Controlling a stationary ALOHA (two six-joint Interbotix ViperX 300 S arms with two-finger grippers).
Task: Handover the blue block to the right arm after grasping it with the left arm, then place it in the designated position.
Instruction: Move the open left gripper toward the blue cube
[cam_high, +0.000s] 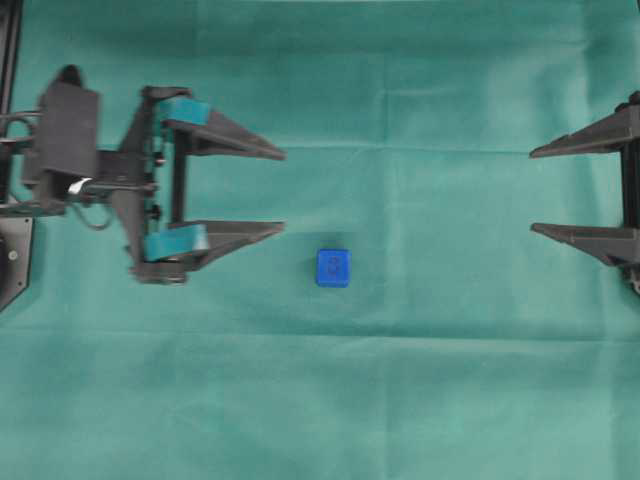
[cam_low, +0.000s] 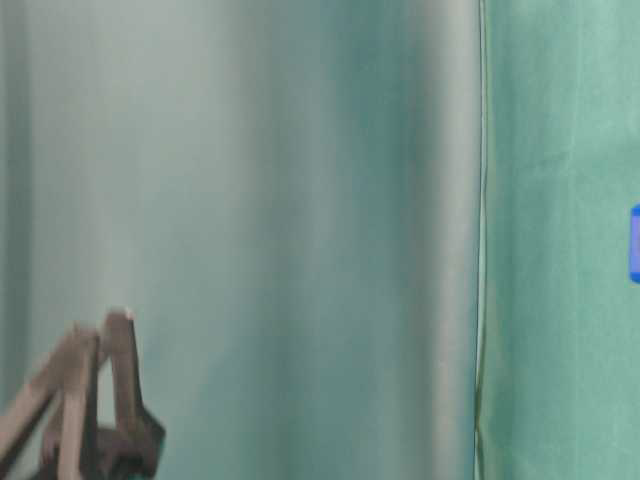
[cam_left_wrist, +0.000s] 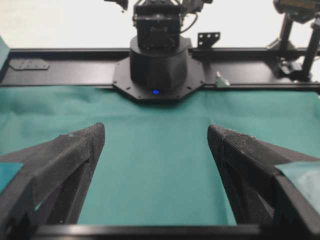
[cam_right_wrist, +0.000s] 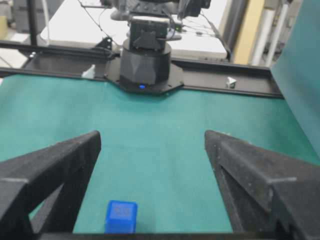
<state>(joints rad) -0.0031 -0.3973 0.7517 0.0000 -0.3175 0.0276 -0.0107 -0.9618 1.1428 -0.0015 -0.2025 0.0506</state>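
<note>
The blue block (cam_high: 333, 267) lies on the green cloth near the middle of the table, touched by nothing. The left arm's gripper (cam_high: 283, 191), with teal-taped fingers, is open to the block's left; its lower fingertip is a short way from the block. In the left wrist view the left gripper (cam_left_wrist: 156, 129) has only cloth between its fingers. At the right edge the right arm's gripper (cam_high: 532, 190) is open and far from the block. The right wrist view shows the block (cam_right_wrist: 120, 216) low, near the left finger of the right gripper (cam_right_wrist: 152, 135). The designated position is not visible.
Green cloth (cam_high: 400, 400) covers the table. The right arm's base (cam_left_wrist: 157, 55) faces the left wrist camera and the left arm's base (cam_right_wrist: 145, 60) faces the right wrist camera. The table-level view is mostly blurred, with the block (cam_low: 635, 243) cut by its right edge.
</note>
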